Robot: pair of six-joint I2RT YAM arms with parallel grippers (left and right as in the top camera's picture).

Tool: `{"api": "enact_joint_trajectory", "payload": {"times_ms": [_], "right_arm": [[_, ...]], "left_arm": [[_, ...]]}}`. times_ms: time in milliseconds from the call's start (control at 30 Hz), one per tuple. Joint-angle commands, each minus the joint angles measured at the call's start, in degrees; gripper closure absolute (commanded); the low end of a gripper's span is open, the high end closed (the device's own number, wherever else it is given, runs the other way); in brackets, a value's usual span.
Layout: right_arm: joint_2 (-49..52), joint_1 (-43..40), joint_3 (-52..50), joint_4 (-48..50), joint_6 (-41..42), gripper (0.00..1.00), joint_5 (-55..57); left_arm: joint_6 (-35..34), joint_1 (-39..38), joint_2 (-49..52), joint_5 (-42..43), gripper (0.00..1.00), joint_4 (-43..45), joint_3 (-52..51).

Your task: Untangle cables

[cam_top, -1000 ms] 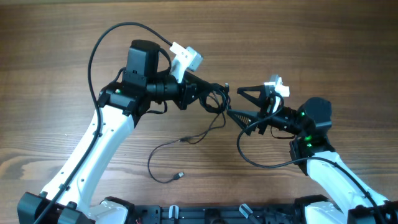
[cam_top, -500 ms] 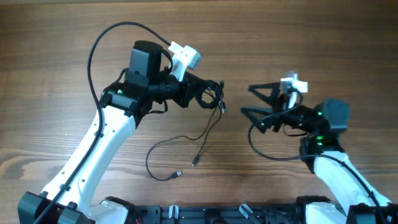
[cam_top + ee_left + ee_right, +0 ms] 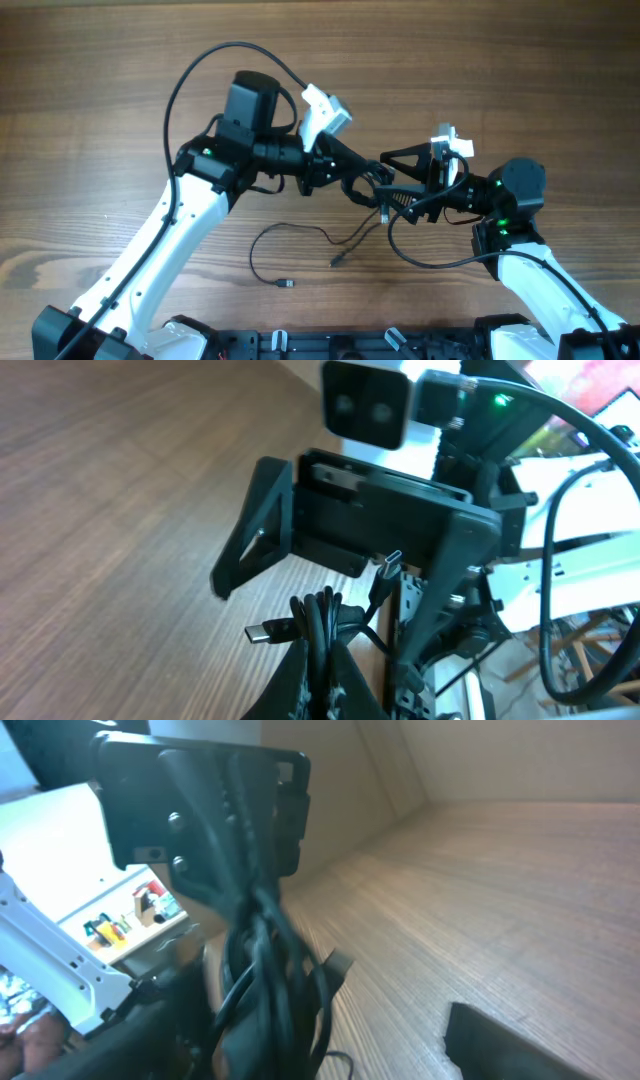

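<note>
My left gripper (image 3: 368,184) is shut on a bunched knot of the thin black cables (image 3: 322,622), held above the table. A silver-tipped plug (image 3: 263,632) sticks out to the left of the bunch and a second plug (image 3: 389,564) points up behind it. From the bunch, strands of the cables (image 3: 300,229) trail down onto the wood and end in one plug (image 3: 287,285) and another plug (image 3: 338,261). My right gripper (image 3: 391,186) faces the left one, open, its fingers (image 3: 254,525) standing on either side of the cables (image 3: 265,970).
Wooden table (image 3: 90,120) all around. Thick arm wiring (image 3: 430,262) loops above the left arm (image 3: 205,60) and below the right wrist. The arm bases sit along the front edge (image 3: 330,345).
My right gripper has swung left, back to the bunch, after pulling away to the right. My left arm has shifted right with the cables, and the trailing strands have slid right.
</note>
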Motion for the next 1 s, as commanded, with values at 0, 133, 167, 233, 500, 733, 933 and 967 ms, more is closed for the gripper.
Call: {"api": "enact_joint_trajectory", "payload": {"times_ms": [0,133,167,233,500,733,933,967], "right_arm": [[0.0,0.3,0.2,-0.1,-1.0,0.49,-1.3],[0.0,0.3,0.2,-0.1,-0.8,0.96,-1.3],[0.0,0.3,0.2,-0.1,-0.8,0.96,-1.3],[0.0,-0.1,0.2,-0.1,-0.8,0.96,-1.3],[0.0,-0.4,0.2,-0.5,1.2,0.96,-0.8],[0.0,-0.4,0.2,-0.8,11.8,0.96,8.3],[0.0,-0.4,0.2,-4.8,40.4,0.96,30.5],[0.0,-0.4,0.2,-5.9,44.2,0.96,33.0]], "left_arm": [[1.3,-1.4,-0.7,2.2,0.95,0.2,0.4],[1.3,-1.3,-0.7,1.2,0.73,0.2,0.4],[1.1,-1.2,-0.7,-0.1,0.67,0.2,0.4],[0.5,0.2,-0.7,-3.2,0.65,0.2,0.4],[-6.8,5.8,-0.7,-4.3,0.77,0.6,0.4],[-6.7,1.9,-0.7,-10.0,0.7,-1.0,0.4],[-21.8,1.9,-0.7,-26.1,0.63,-0.9,0.4],[-25.5,1.9,-0.7,-28.1,0.57,-0.9,0.4]]}}
